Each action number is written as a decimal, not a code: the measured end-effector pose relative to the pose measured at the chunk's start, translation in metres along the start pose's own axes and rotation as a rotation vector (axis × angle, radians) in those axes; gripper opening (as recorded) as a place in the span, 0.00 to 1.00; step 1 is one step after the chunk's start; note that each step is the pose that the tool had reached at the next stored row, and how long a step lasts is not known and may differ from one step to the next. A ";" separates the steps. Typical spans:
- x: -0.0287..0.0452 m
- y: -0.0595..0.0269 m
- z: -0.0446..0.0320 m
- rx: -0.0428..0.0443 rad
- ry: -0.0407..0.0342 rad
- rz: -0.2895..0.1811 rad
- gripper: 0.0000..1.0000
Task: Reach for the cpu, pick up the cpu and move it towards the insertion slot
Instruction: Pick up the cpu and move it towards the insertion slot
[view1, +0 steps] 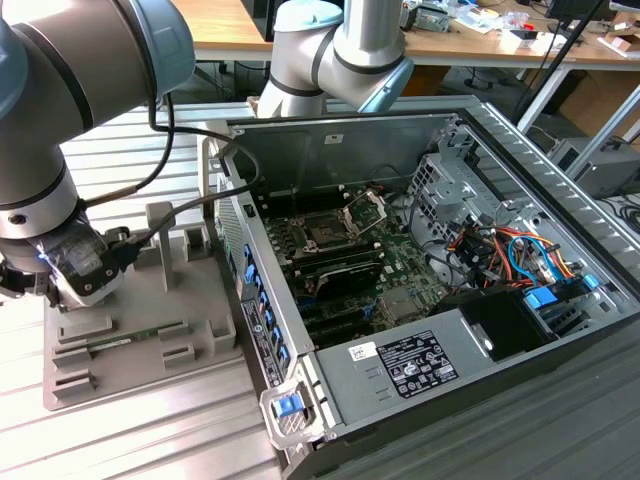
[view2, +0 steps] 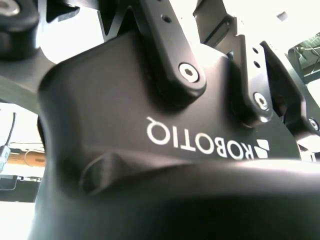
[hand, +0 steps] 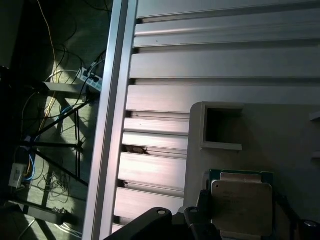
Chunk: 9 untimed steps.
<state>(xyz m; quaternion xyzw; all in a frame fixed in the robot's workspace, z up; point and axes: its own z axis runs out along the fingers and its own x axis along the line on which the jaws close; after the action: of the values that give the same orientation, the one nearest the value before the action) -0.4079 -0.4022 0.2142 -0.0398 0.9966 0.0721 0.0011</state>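
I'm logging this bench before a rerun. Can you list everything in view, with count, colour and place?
cpu: one, whitish-silver, lying on the tray.
insertion slot: one, dark with a silver frame, on the motherboard.
tray: one, grey, to the exterior view's left of the case.
memory stick: one, green, on the tray.
case: one, grey, open, on the table.
motherboard: one, dark green, inside the case.
table: one, silver slatted metal, under the tray and case.
arm: two, grey, one above the tray and one behind the case.
gripper: one, black, nearest the cpu.
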 end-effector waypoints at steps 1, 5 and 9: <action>0.0000 0.0000 -0.0002 -0.0008 -0.0001 0.000 0.55; 0.0000 0.0002 -0.0015 -0.0035 -0.0003 0.000 0.55; 0.0000 0.0004 -0.0025 -0.0062 -0.0006 0.000 0.55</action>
<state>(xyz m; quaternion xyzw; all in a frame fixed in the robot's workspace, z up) -0.4079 -0.4022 0.2168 -0.0397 0.9964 0.0752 0.0013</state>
